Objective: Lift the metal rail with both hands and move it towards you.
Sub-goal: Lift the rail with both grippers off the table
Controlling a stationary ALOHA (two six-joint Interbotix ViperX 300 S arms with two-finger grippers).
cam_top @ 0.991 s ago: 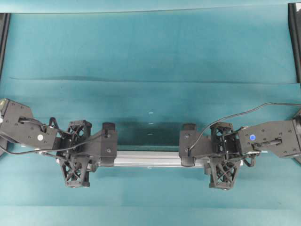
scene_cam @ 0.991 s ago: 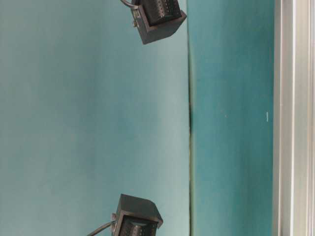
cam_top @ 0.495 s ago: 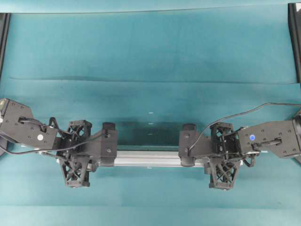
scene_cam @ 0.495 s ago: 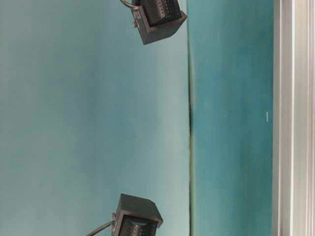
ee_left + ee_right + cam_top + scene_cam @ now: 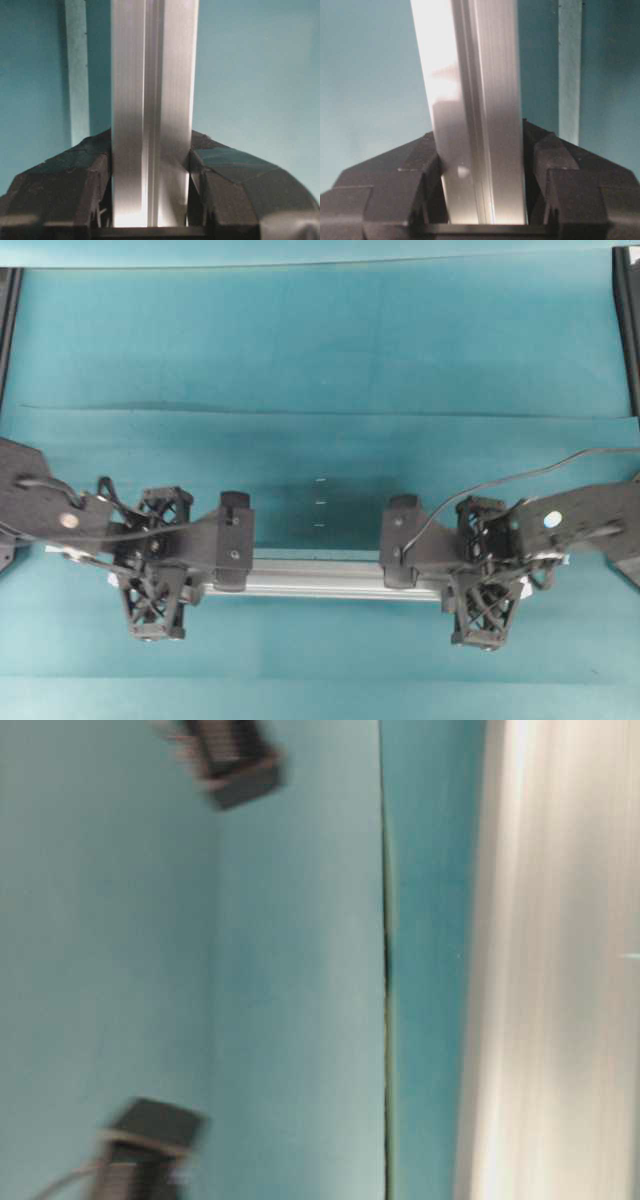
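The metal rail [image 5: 315, 578] is a long grooved silver bar lying crosswise low in the overhead view, held at both ends. My left gripper [image 5: 232, 560] is shut on it near its left end. The right gripper [image 5: 400, 565] is shut on it near its right end. In the left wrist view the rail [image 5: 152, 100] runs straight up between the black fingers [image 5: 65, 195] of that gripper [image 5: 150, 165]. In the right wrist view the rail [image 5: 475, 100] leans slightly in the gripper [image 5: 482, 160]. At table level the rail [image 5: 555, 970] is a wide blur.
The teal cloth [image 5: 320, 340] has a fold line [image 5: 320, 412] across its middle and small white marks [image 5: 320, 502] behind the rail. Black frame posts [image 5: 8, 340] [image 5: 630, 330] stand at both far edges. A pale tape strip [image 5: 75, 75] [image 5: 570, 75] lies beside the rail.
Both grippers have risen with the rail. At table level the rail has grown wider and blurred, and the black gripper blocks have slid left.
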